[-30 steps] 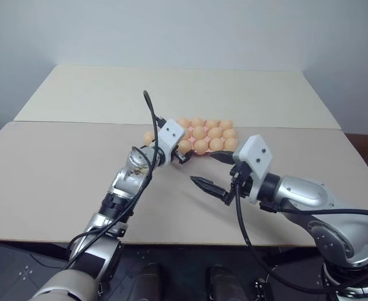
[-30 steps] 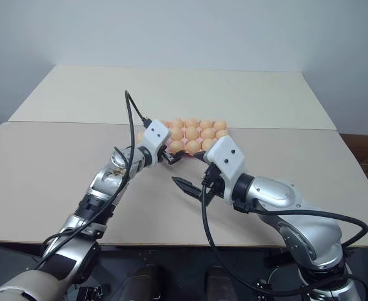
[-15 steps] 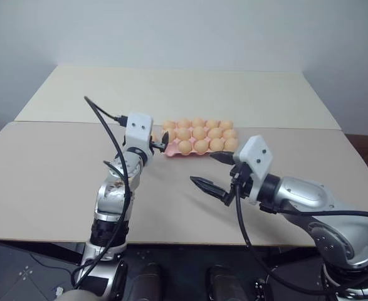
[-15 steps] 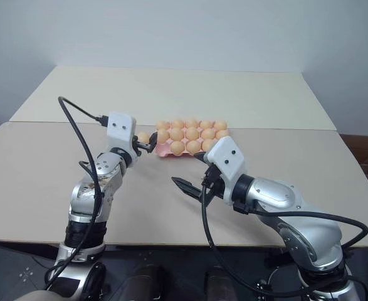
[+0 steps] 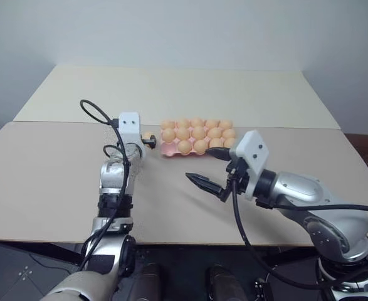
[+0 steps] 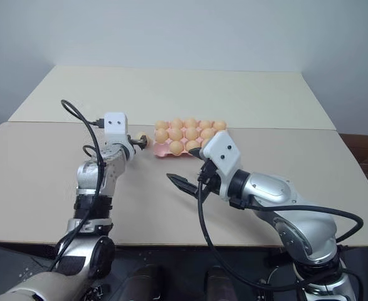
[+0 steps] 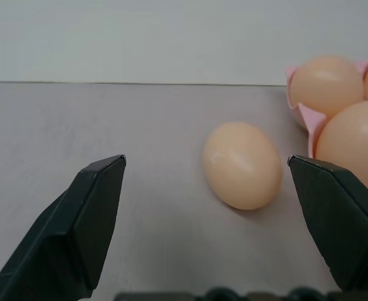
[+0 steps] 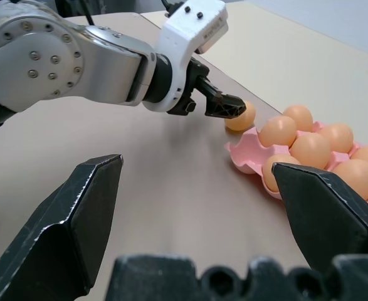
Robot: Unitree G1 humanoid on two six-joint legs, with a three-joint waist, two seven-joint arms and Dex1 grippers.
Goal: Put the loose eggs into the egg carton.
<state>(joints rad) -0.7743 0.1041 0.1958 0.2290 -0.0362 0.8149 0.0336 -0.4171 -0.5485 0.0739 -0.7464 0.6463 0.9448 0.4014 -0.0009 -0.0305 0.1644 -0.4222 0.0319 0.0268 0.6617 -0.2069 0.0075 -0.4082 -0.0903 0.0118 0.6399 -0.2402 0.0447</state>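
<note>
While no brand, label or readable writing shows on anything, the poses are plain. The left tool (image 7: 205, 207) stands released, its two black fingers (image 7: 86, 219) spread wide and pointing nearly level along the bench (image 5: 58, 169) toward a single loose egg (image 7: 242, 165). That egg lies on its side on the bare bench between the fingertips' lines, just beside the left end of the egg carton (image 5: 168, 149) and not touching either finger. From the head views, the left forearm rises upright from the near edge, with the wrist bent forward. The pink carton sits mid-bench, its cups holding pale orange eggs (image 5: 198, 133). The right tool (image 5: 210, 168) is likewise released, fingers well apart, hanging above the bench in front of the carton's near edge, angled leftward and empty.
</note>
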